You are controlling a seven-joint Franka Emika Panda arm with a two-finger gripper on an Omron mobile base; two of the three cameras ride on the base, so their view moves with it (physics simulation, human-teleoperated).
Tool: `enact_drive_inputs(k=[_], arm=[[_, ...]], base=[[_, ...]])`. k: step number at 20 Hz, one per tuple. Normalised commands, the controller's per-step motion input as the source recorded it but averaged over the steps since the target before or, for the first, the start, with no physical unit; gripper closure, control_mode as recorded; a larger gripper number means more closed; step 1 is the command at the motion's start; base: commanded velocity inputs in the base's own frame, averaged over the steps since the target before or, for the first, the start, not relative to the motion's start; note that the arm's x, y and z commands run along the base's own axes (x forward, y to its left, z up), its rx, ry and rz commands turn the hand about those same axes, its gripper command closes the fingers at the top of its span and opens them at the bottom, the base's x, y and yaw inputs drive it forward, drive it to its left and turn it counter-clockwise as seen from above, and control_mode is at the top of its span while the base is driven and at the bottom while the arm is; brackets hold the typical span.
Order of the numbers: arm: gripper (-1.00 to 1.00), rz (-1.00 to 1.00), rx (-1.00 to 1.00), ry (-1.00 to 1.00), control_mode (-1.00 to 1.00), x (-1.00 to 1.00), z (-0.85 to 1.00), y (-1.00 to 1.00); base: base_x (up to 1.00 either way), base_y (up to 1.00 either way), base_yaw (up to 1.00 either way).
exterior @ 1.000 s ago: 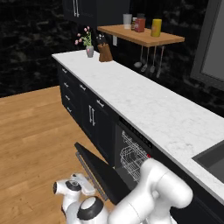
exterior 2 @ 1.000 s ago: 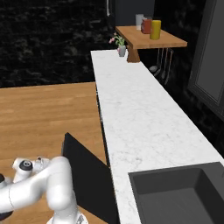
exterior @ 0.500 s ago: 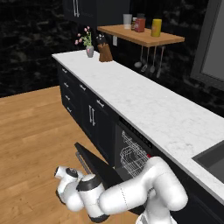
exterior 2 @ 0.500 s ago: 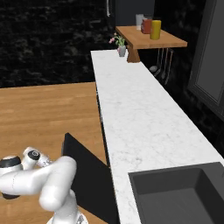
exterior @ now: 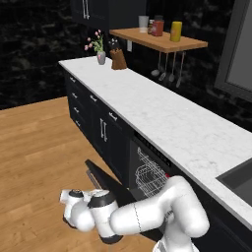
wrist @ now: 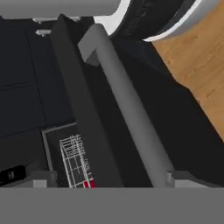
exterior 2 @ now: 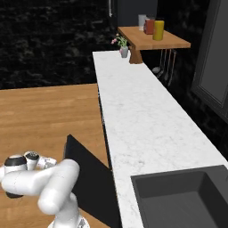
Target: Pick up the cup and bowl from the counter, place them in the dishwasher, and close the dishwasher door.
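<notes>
Gripper (exterior: 68, 198) state cannot be told from these pictures; nothing visibly held. It hangs low beside the half-raised dishwasher door (exterior: 106, 179), facing its bar handle (wrist: 129, 109). Red cup (wrist: 89, 183) sits in the rack (exterior: 147, 173); the counter (exterior: 162, 115) carries no dishes. Closing the door apparently remains.

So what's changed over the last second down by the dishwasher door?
The arm's hand has barely moved, staying low beside the door. The dishwasher door stays partly lowered, as before, with its bar handle right ahead in the hand view. Nothing was gripped or released. The wire rack inside, the counter and the shelf jars are unchanged.
</notes>
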Motion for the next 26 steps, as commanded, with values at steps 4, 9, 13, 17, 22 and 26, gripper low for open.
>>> enact_drive_inputs(k=[4, 9, 13, 17, 22, 26], arm=[[-1.0, 0.05, -0.78, 0.47, -1.0, 0.0, -0.66, -1.0], [-1.0, 0.06, -0.7, 0.49, -1.0, 0.11, -0.49, -1.0], [-1.0, 0.05, -0.63, 0.52, -1.0, 0.39, -0.4, -1.0], [-1.0, 0.04, -0.54, 0.49, -1.0, 0.61, -0.34, -1.0], [-1.0, 0.0, -0.38, 0.47, -1.0, 0.98, -0.21, -1.0], [-1.0, -0.04, -0.26, 0.43, -1.0, 1.0, -0.26, -1.0]], base=[[0.0, 0.0, 0.0], [0.0, 0.0, 0.0], [0.0, 0.0, 0.0], [0.0, 0.0, 0.0], [0.0, 0.0, 0.0], [0.0, 0.0, 0.0]])
